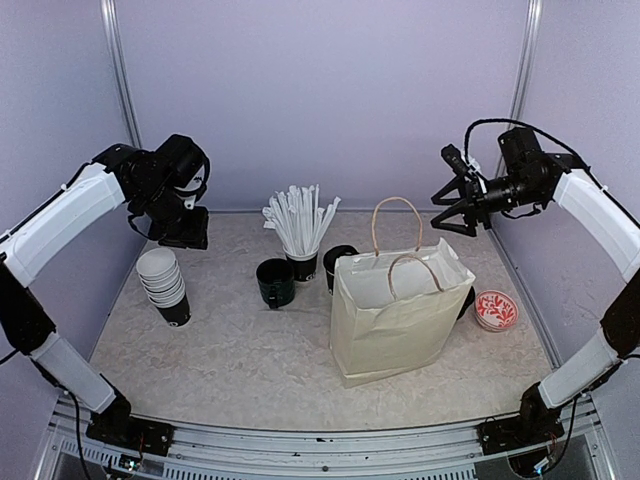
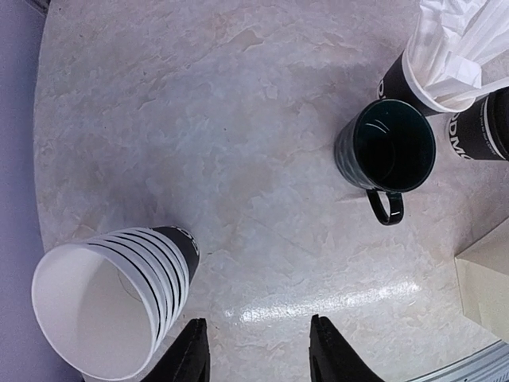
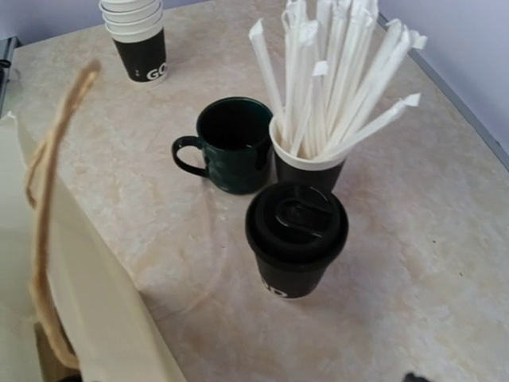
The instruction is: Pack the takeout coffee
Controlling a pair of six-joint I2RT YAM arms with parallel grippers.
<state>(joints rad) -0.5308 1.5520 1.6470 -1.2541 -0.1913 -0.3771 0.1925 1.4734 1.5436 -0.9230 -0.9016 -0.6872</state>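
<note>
Where lettering shows, stacked cups (image 3: 135,40) read "GO".

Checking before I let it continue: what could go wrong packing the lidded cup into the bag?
The lidded cup stands close beside the straw cup and near the mug; the open right hand reaching in may tip the straw cup over. The paper bag has rope handles arching over its mouth, which could snag a lowered cup.

Dark green mug (image 1: 275,283) upright on the bench (image 1: 220,365), just left of the cup of white straws (image 1: 301,262). Cream paper bag (image 1: 395,325) stands open, red-patterned dish (image 1: 496,309) beside it.
</note>
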